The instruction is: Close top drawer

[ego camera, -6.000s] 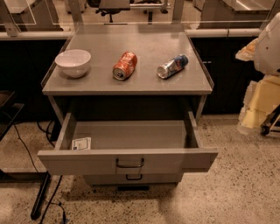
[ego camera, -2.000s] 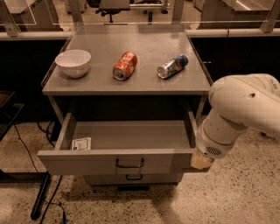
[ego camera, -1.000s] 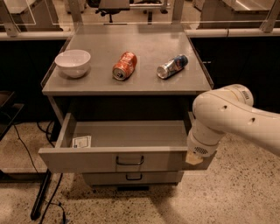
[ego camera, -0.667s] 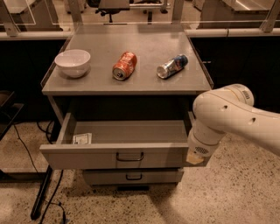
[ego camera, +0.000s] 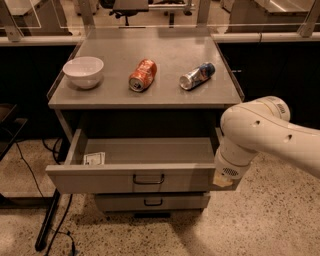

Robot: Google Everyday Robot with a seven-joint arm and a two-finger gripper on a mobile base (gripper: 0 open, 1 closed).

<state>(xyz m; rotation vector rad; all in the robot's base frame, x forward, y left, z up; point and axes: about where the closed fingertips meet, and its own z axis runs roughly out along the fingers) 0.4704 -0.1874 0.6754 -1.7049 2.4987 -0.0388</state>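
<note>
Gripper (ego camera: 223, 178) at right end of top drawer (ego camera: 92, 182)

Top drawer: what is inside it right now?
A small white card lies at the left on the floor of the top drawer; the visible rest is bare grey. The arm and end effector at the right front corner cover that end.

This looks like an office or lab workspace: speckled terrazzo floor (ego camera: 280, 220), grey metal tabletop (ego camera: 160, 92), a swivel chair (ego camera: 131, 6) behind glass partitions (ego camera: 50, 15). The pincer (ego camera: 222, 179) is at the top drawer (ego camera: 100, 177)'s right front corner.
</note>
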